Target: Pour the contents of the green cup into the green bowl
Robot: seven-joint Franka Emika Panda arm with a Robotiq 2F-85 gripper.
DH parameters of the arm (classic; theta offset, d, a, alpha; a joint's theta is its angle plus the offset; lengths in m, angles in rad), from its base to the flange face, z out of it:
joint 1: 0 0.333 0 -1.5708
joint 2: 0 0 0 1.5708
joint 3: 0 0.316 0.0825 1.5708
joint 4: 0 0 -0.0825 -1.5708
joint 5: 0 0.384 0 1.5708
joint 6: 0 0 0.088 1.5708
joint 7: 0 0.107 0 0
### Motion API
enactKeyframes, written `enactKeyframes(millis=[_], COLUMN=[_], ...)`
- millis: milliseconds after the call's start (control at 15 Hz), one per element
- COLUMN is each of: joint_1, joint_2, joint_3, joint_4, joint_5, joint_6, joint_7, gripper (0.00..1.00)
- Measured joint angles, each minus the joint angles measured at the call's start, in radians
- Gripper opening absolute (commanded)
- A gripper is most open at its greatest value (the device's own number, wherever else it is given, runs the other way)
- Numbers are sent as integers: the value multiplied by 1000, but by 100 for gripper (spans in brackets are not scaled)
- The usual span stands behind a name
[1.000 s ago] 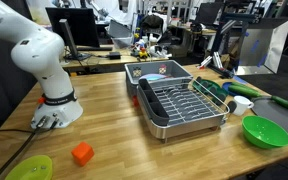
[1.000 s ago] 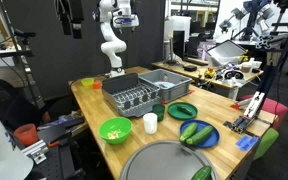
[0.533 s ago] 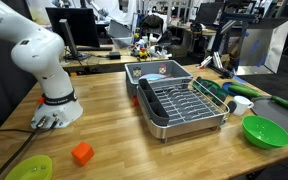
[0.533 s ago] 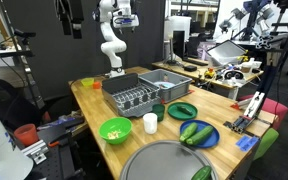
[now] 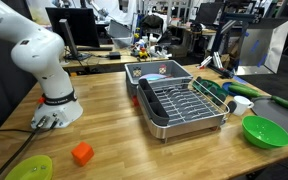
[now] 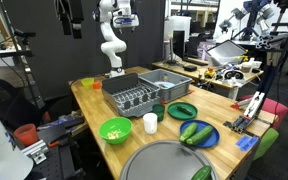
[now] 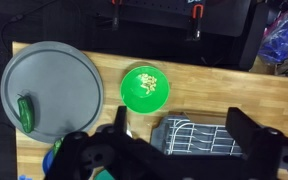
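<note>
Green cup: small dark shape on the table just beside the dish rack, with the white cup near it; contents too small to see. Green bowl sits near the table's front edge, and the wrist view shows pale bits inside. Gripper is high above, jaws apart, holding nothing. Step 1 is the reach. I'd descend onto the darker cup, not the white 1, grip its wall, and keep it upright until it is over the bowl.

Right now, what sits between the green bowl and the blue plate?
A small white cup stands between the green bowl and the blue plate. This shows in an exterior view; the wrist view shows only part of that stretch.
</note>
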Motion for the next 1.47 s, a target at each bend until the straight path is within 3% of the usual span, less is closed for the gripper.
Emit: enactKeyframes(millis=[467, 867, 1200, 1467], joint_1=[0, -6, -22, -24], joint_2=[89, 265, 407, 413], joint_3=[0, -14, -34, -35], joint_4=[11, 41, 107, 119], joint_5=[0, 6, 55, 63], joint_6=[65, 76, 168, 168], joint_7=[3, 12, 28, 29], gripper=[100, 100, 100, 100])
